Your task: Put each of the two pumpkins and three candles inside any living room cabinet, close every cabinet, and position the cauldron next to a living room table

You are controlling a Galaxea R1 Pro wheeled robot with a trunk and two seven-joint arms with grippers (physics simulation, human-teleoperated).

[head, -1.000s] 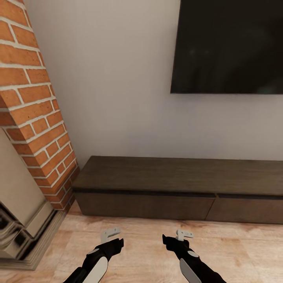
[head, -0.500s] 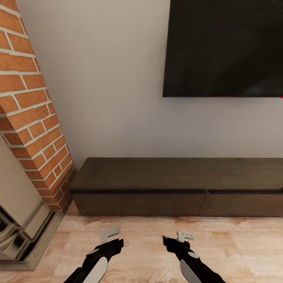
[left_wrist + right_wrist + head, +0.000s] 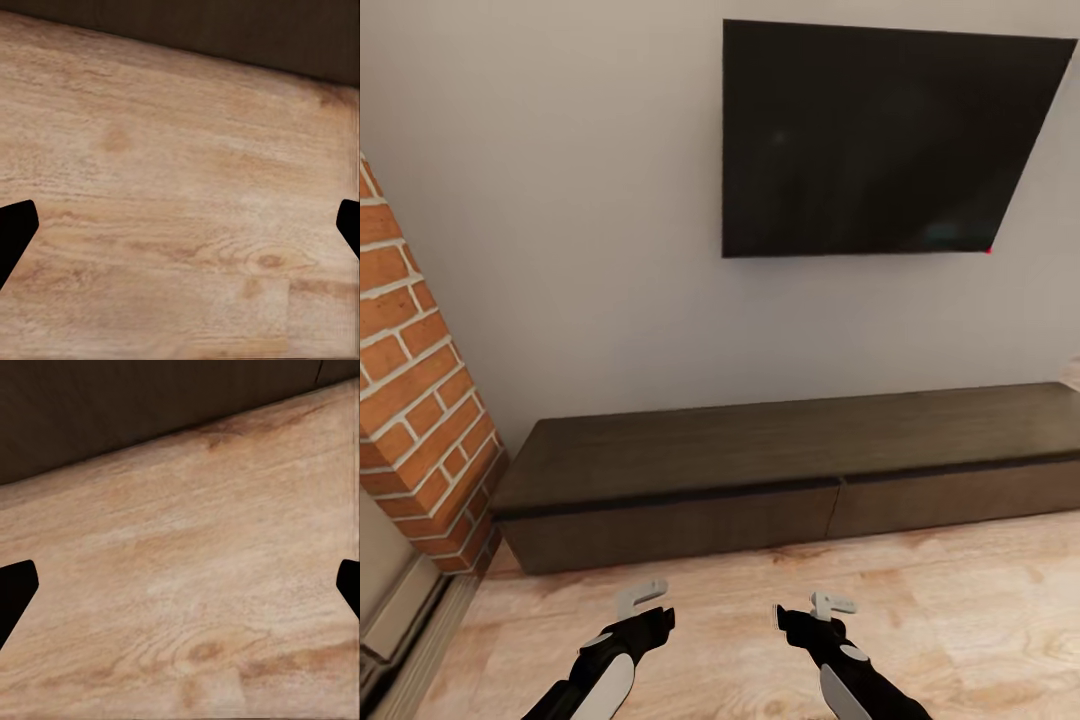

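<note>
Bare wood floor (image 3: 960, 640) lies open under and ahead of both grippers; beyond it the closed cabinet (image 3: 760, 500) blocks the way forward.

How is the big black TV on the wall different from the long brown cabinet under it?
The flat black television hangs high on the pale wall, while the long low dark-brown wooden cabinet sits on the wooden floor. The television is smooth and glossy; the cabinet shows wood grain. The television is one plain panel; the cabinet front is split into two shut drawer fronts. Both are dark, rectangular and against the same wall.

matt dark wood cabinet (image 3: 760, 470), grainy wood floor (image 3: 960, 620)
</note>
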